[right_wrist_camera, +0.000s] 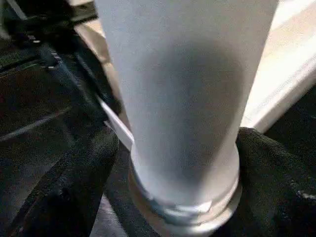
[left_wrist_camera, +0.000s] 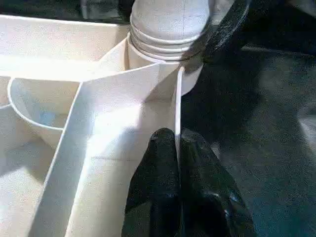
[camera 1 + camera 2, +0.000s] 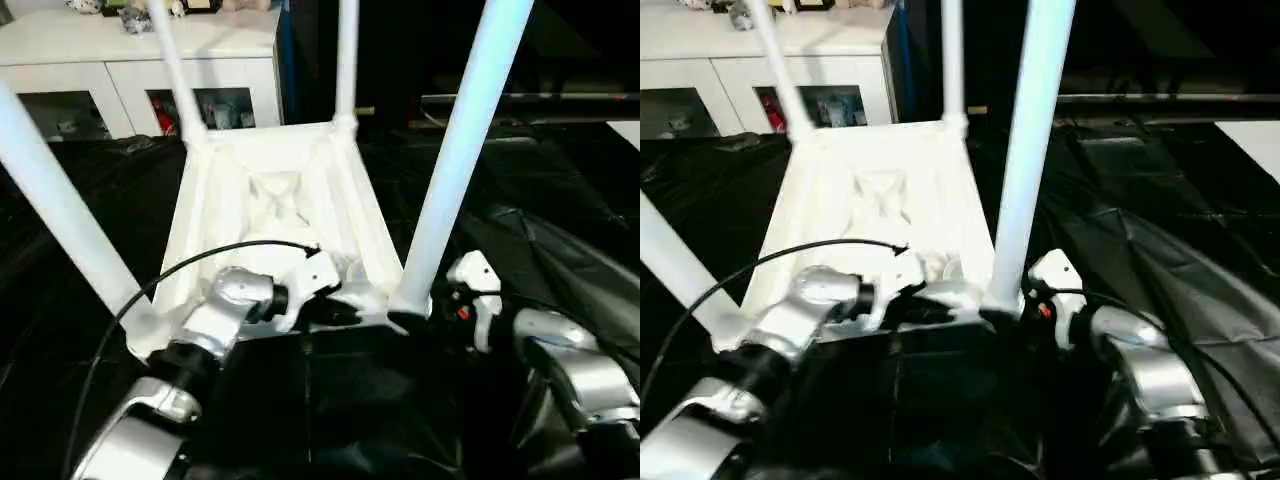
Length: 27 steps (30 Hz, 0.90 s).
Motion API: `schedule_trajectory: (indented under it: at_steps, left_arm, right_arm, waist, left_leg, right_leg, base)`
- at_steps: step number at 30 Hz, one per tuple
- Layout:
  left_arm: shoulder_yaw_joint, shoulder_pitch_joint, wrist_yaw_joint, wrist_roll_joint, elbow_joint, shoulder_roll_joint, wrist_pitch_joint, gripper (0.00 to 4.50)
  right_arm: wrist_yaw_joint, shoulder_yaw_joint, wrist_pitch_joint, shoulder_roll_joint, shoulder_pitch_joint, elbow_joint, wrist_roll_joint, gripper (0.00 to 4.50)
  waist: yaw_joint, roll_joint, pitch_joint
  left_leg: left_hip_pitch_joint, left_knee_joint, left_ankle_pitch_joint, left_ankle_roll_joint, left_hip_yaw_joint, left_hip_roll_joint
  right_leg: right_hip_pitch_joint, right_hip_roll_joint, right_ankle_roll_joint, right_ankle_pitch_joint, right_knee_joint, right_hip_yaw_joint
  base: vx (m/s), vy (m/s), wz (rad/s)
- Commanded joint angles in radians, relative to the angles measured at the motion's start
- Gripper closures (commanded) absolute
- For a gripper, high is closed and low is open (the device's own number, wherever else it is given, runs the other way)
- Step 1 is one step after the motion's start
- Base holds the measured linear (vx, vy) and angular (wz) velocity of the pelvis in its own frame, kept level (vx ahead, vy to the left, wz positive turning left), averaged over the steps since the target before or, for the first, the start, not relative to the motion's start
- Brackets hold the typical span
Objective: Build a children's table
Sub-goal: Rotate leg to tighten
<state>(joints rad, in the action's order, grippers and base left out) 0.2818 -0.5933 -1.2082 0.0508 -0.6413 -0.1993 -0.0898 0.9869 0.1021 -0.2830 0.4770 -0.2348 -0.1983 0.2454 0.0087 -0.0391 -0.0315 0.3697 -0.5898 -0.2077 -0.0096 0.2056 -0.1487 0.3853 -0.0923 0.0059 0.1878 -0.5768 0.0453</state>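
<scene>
The children's table lies upside down on black cloth, its ribbed white underside [image 3: 270, 200] facing up. Legs stand in the corner sockets: near right [image 3: 460, 150], near left [image 3: 60, 210], far left [image 3: 175, 70] and far right [image 3: 347, 60]. My left gripper [image 2: 178, 148] is shut on the thin rim wall of the top, just beside the near-right socket [image 2: 168, 44]. My right gripper [image 1: 182, 163] is open around the base of the near-right leg [image 1: 182, 89]. One black finger [image 1: 64, 187] sits on each side of the flared end, with a small gap on one side.
Black cloth [image 3: 560, 220] covers the floor all around the top. A white cabinet [image 3: 130, 60] with glass doors stands at the back left. A black cable [image 3: 200, 260] arcs from my left arm over the top's near edge.
</scene>
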Motion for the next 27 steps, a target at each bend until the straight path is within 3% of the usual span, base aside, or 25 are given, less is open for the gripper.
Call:
schedule_trajectory:
  at_steps: [1,13,21,26,27]
  left_arm:
    - [-0.010,0.016,-0.036,-0.075,0.016,0.019,0.004,4.50]
    - [-0.014,0.018,-0.053,-0.072,0.016,0.009,-0.005,4.50]
    - [-0.010,0.021,-0.023,-0.059,0.014,0.025,-0.002,4.50]
    - [-0.006,0.008,0.097,-0.016,-0.016,0.067,-0.010,4.50]
    - [-0.009,0.003,0.141,-0.010,-0.024,0.096,-0.023,4.50]
  right_arm:
    - [0.048,0.032,-0.011,-0.002,0.003,0.033,0.026,0.77]
    - [0.097,0.048,0.066,-0.017,-0.025,-0.119,-0.010,1.65]
    - [0.073,0.038,0.142,-0.028,-0.038,-0.241,-0.047,1.77]
    - [-0.062,-0.014,0.125,-0.102,-0.052,-0.330,-0.037,1.78]
    - [-0.137,-0.018,0.141,-0.137,-0.055,-0.354,-0.056,1.78]
  waist:
    - [0.003,0.025,0.041]
    - [0.008,0.025,0.042]
    - [0.006,0.027,0.043]
    - [-0.007,0.029,0.036]
    - [-0.014,0.031,0.036]
  left_leg:
    - [-0.007,0.077,-0.198,0.106,-0.040,-0.090]
    - [-0.008,0.075,-0.207,0.094,-0.039,-0.088]
    - [-0.008,0.073,-0.194,0.105,-0.038,-0.089]
    - [-0.009,0.079,-0.261,0.075,-0.043,-0.086]
    - [-0.011,0.081,-0.292,0.057,-0.044,-0.086]
  right_leg:
    - [-0.030,-0.071,-0.268,0.215,0.066,-0.041]
    - [-0.030,-0.073,-0.270,0.245,0.066,-0.041]
    - [-0.032,-0.073,-0.273,0.232,0.064,-0.039]
    - [-0.028,-0.072,-0.255,0.344,0.076,-0.038]
    - [-0.024,-0.071,-0.234,0.400,0.082,-0.038]
  base:
    - [0.000,0.000,0.00]
    - [0.000,0.000,0.00]
    - [0.000,0.000,0.00]
    - [0.000,0.000,0.00]
    - [0.000,0.000,0.00]
